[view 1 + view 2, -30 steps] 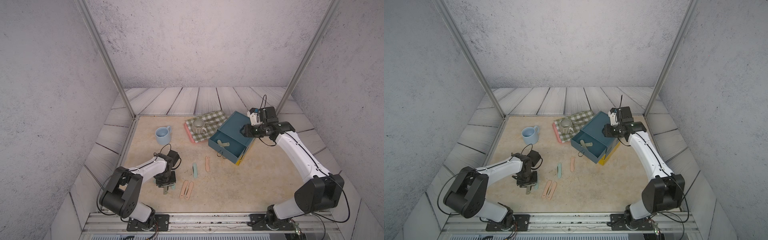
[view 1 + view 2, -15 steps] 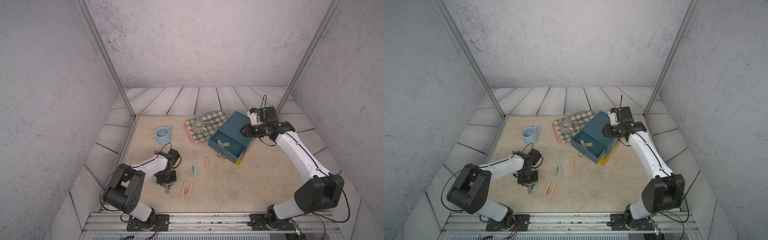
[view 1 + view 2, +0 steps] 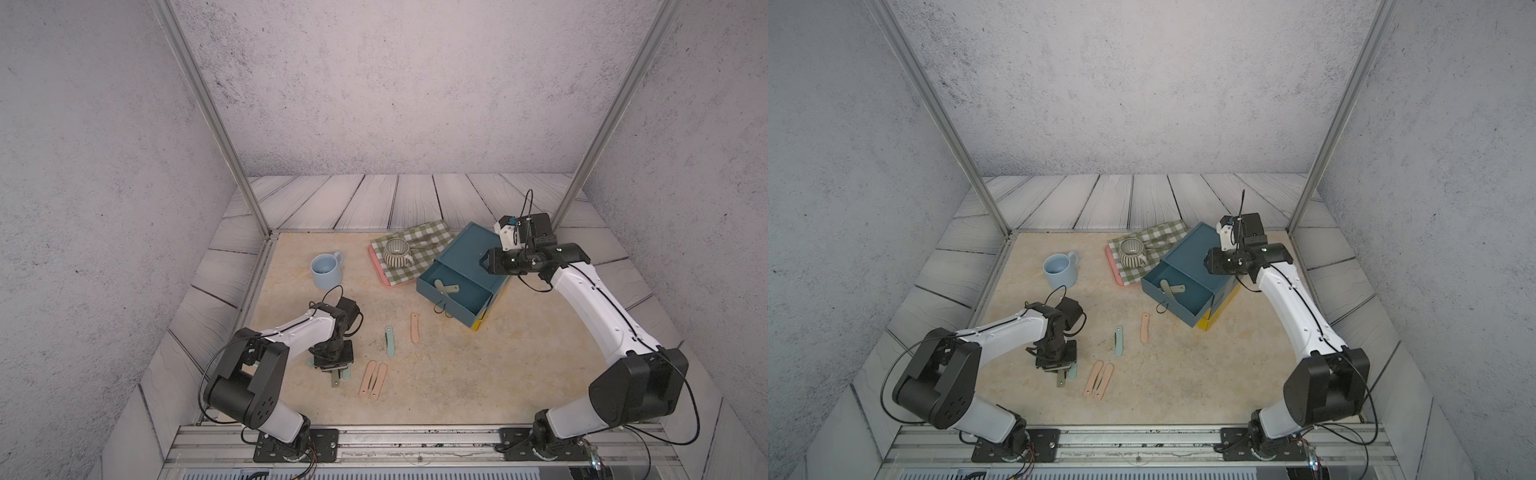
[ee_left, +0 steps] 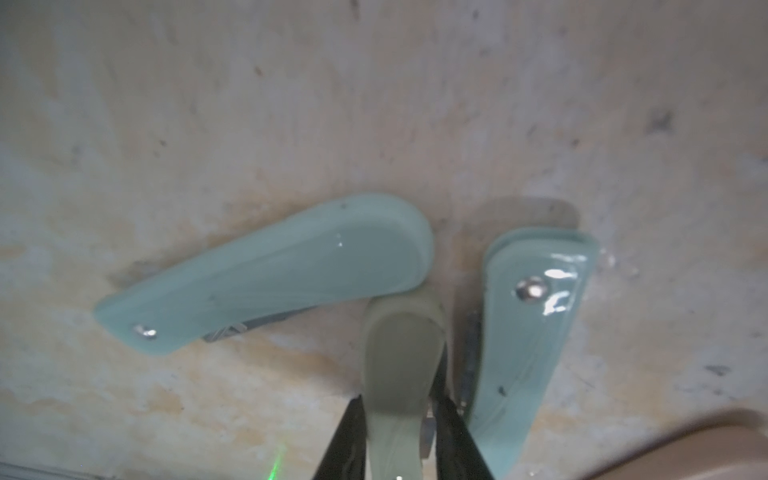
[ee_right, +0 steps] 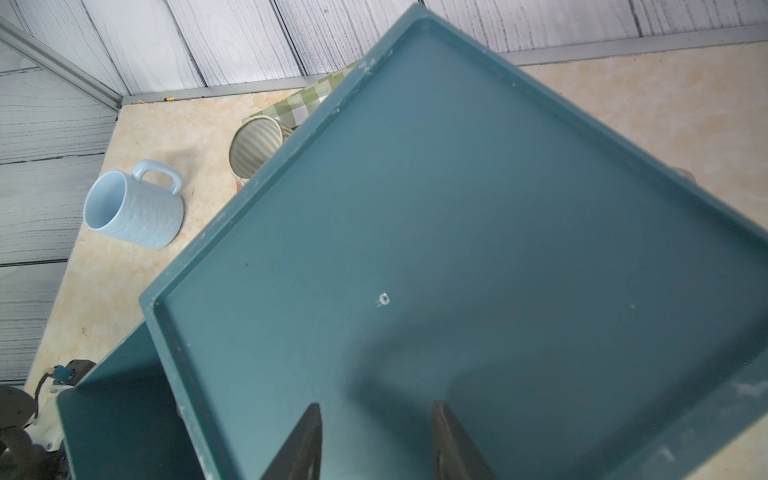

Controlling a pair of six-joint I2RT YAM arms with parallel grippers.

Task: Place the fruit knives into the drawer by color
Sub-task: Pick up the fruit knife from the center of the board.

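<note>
**A:** Step in hand?

**B:** Pick-up of an olive-grey knife. The left gripper (image 4: 398,411) is low over the table (image 3: 457,374), jaws drawn narrow on the olive-grey knife (image 4: 401,357), one finger on each side. Cannot tell if it has cleared the surface.

**A:** Neighbours?

**B:** Crowded. One mint-green knife (image 4: 266,278) ends just beside the held knife's rounded tip. Another mint-green knife (image 4: 528,332) runs close along the far finger.

**A:** Destination?

**B:** The chest (image 3: 473,245) stands well apart, across the table. Its top drawer (image 3: 442,305) is pulled out, with two olive-grey knives (image 3: 446,287) crossed inside.

**A:** Right arm?

**B:** The right gripper (image 5: 376,405) is over the chest's top, jaws part open with nothing between them. Cannot tell if it presses down.

**A:** Next move?

**B:** My judgement: lift straight up so neither mint neighbour is dragged, carry it across, and let go over the olive pair. Afterwards a third mint-green knife (image 3: 390,341) and three peach-pink knives (image 3: 368,377) remain on the table. Those colours likely need the lower drawers opened.
</note>
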